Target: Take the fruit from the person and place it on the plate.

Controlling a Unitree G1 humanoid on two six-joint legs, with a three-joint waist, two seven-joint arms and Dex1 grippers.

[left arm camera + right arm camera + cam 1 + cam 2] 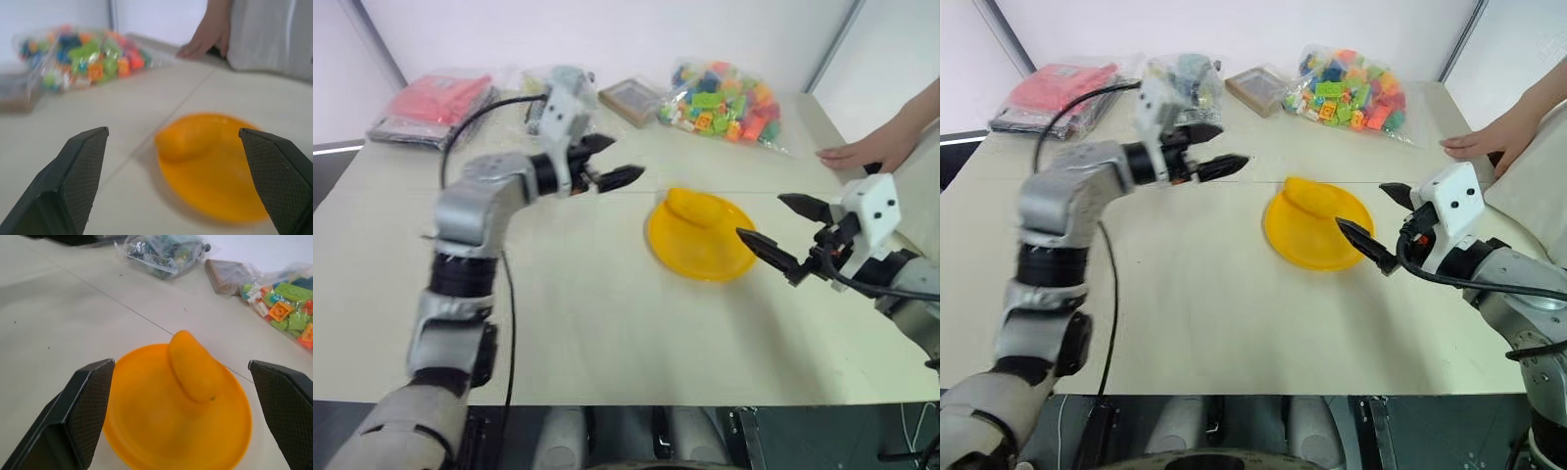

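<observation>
The yellow fruit [690,206] lies on the far part of the yellow-orange plate [700,257], its tip reaching over the plate's far rim. My left gripper [625,159] hangs open above the table, left of the plate and apart from it, with nothing between its fingers. Just right of the plate, my right gripper [761,216] is open and empty, pointing toward the plate. In the right wrist view the fruit [193,364] rests on the plate [146,421] between the fingers' lines. The person's hand [862,152] rests flat on the table at the far right.
A clear bag of multicoloured blocks [724,103] lies at the back, beside a small brown box [631,98], a clear bag [1185,73] and a red packet [435,98] at the back left. Bare tabletop [587,323] stretches from the plate to the near edge.
</observation>
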